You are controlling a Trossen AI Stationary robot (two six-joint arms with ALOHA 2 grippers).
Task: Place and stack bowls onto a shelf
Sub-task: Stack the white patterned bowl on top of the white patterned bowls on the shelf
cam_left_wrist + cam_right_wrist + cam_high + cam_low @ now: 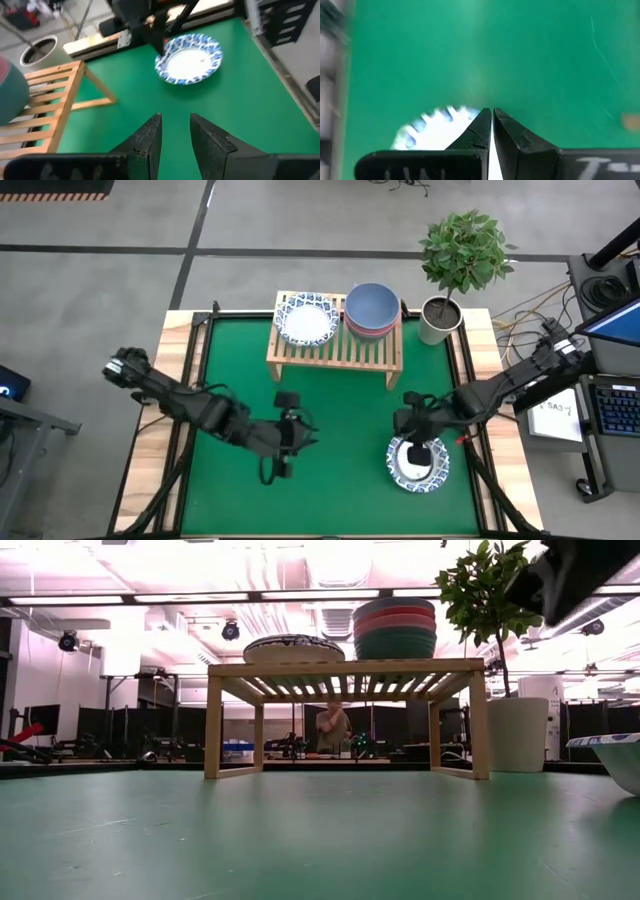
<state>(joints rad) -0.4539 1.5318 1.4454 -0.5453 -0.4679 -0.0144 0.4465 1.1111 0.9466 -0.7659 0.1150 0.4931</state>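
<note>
A white bowl with a blue patterned rim (435,477) (190,60) sits upright on the green mat near the table's right front. My right gripper (414,452) (491,120) hangs shut just above it; the low view shows nothing on the bowl's rim (612,755). My left gripper (303,435) (175,130) hovers over the middle of the mat, nearly shut and empty, pointing toward that bowl. On the wooden shelf (335,352) (345,668) at the back rest a blue-rimmed white bowl (307,320) on the left and a stack of plain bowls (372,305) (394,628) with a blue-grey one on top.
A potted plant in a pale pot (440,320) (518,735) stands just right of the shelf. Bare green mat (240,370) lies in front of the shelf and to the left. Wooden table edges (150,430) frame the mat on both sides.
</note>
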